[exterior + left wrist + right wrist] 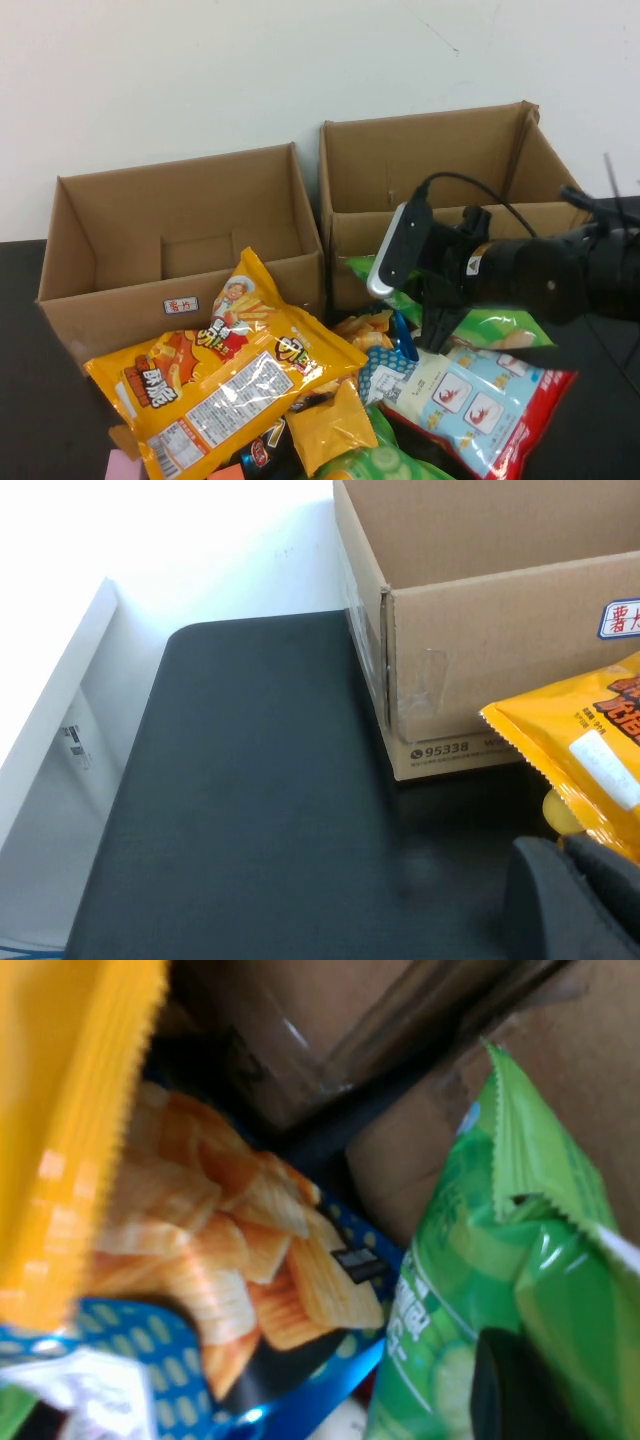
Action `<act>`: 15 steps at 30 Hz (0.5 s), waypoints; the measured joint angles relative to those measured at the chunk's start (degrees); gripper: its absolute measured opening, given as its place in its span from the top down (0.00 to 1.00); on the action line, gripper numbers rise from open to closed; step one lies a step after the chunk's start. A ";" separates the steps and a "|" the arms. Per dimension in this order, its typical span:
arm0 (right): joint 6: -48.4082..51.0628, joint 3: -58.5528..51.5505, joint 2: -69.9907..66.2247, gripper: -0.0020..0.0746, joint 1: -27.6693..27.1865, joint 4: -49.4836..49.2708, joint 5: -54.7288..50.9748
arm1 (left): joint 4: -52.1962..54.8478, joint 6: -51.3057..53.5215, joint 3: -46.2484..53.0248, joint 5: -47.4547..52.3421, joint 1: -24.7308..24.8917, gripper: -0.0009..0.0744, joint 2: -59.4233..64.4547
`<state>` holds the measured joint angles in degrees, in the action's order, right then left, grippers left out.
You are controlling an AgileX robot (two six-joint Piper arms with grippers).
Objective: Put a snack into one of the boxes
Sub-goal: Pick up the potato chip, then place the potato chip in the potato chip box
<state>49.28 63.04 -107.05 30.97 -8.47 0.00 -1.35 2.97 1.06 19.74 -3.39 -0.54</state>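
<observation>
The bright green snack bag (505, 325) lies against the front of the right brown box (430, 180), among other bags. My right gripper (438, 322) reaches down onto it. In the right wrist view the green bag (520, 1250) fills the space by one dark finger (515, 1390), and the jaws look shut on the bag's edge. The left brown box (180, 250) has a small white label with red writing (180, 305) and stands open. My left gripper (572, 852) is parked low at the table's left, shut and empty, beside that box's corner (440, 680).
A large yellow-orange bag (230, 370) leans on the left box's front. A white-and-red shrimp bag (470, 395) and a blue crisp bag (270, 1290) lie around the green one. Both boxes stand against the white wall. Black table (260, 800) lies left of the boxes.
</observation>
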 joint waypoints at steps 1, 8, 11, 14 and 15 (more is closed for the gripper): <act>-0.42 0.00 0.81 0.77 0.11 0.00 -1.42 | 0.00 0.00 0.00 0.00 0.00 0.99 0.00; -4.22 0.00 14.90 0.77 2.20 -0.98 -9.28 | 0.00 0.00 0.00 0.00 0.00 0.99 0.00; -5.50 0.95 20.96 0.77 3.16 -3.23 -7.81 | 0.00 0.00 0.00 0.00 0.00 0.99 0.00; -5.74 4.98 23.42 0.77 3.28 -6.71 -5.93 | 0.00 0.00 0.00 0.00 0.00 0.99 0.00; -5.74 6.79 23.52 0.77 3.28 -7.64 -5.62 | 0.00 0.12 0.00 0.00 0.00 0.99 0.00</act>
<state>43.54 69.83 -83.53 34.25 -16.11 -5.62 -1.35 3.10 1.06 19.74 -3.39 -0.54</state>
